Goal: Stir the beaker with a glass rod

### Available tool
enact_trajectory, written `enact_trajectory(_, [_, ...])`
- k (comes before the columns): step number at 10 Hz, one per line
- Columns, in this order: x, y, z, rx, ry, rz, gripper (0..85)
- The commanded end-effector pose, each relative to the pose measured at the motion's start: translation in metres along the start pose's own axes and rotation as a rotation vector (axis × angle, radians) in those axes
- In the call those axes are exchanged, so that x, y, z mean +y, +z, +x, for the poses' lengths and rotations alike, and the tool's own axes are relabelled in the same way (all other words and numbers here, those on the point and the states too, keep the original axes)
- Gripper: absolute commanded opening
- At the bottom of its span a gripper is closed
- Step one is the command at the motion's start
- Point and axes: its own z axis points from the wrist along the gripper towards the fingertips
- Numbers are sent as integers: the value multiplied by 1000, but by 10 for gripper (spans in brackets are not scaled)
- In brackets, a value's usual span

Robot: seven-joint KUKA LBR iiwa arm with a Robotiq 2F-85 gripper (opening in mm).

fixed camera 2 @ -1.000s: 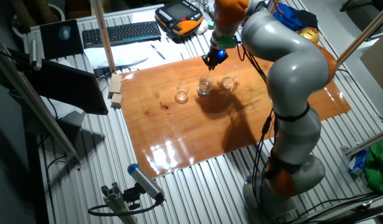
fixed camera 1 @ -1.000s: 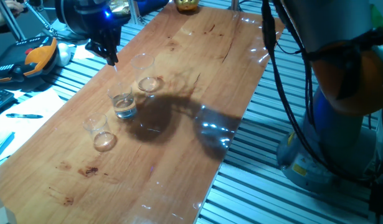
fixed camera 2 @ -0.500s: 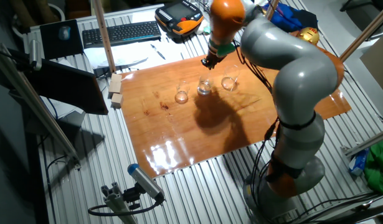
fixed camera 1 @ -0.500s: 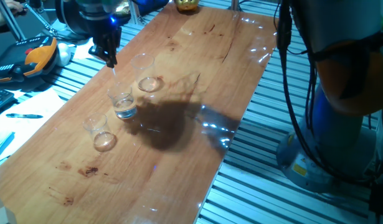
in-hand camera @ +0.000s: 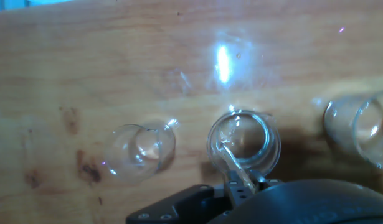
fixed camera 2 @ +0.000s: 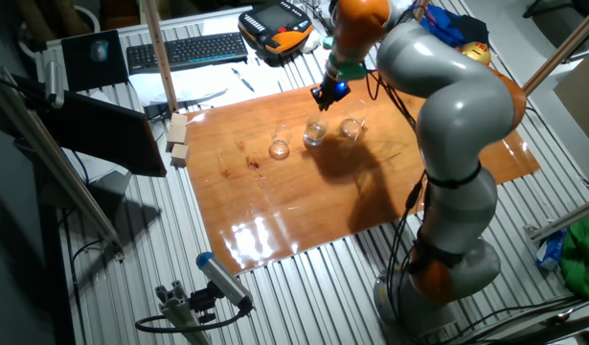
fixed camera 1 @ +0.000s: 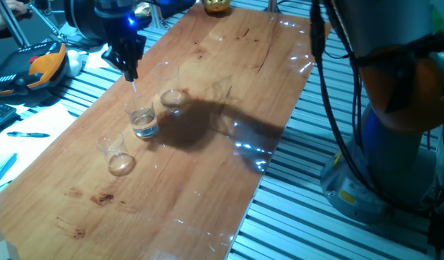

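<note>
A wooden worktop (fixed camera 1: pixel 207 137) sits on a ribbed metal bench, with a keyboard (fixed camera 2: pixel 184 50) and cables beyond its upper left edge. The tool (fixed camera 1: pixel 128 63), near the top left of one fixed view, is clenched on the glass rod (fixed camera 1: pixel 135 92), which hangs from it almost upright. In the hand view the rod (in-hand camera: pixel 231 163) runs from the tool at the bottom edge up into the mouth of the beaker (in-hand camera: pixel 244 142), its tip resting near the glass wall on the left side of the base. So the beaker (fixed camera 1: pixel 141 120) lies straight below the tool, and the rod's long axis points down into it; stirring likely needs only small circles kept inside the rim. A smaller glass (fixed camera 1: pixel 115 153) stands to the lower left, a taller glass (fixed camera 1: pixel 170 85) to the upper right, both apart from the beaker. The arm (fixed camera 2: pixel 438 115) arches over from the right, wrist bent downward.
</note>
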Motion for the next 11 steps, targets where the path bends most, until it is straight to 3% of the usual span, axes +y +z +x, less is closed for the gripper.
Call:
enact_trajectory(1, [-1,-4,0,-7,-51,75,0])
enact_trajectory(2, [0,-9,0,-39,-116,138,0])
enact_trajectory(4, [0,-13,-1,-96,-220,218,0])
enact_trajectory(5, [0,-13,-1,-113,-242,234,0])
enact_trajectory(6, [1,-12,-2,-148,-229,215,0])
enact_trajectory(7, [1,-9,-3,-173,-139,120,0])
enact_trajectory(8, [3,-2,-3,-176,-19,3,0])
enact_trajectory(9, [4,6,-2,-164,66,-82,0])
enact_trajectory(10, [4,9,-2,-127,129,-133,0])
enact_trajectory(11, [4,9,-1,-91,162,-149,0])
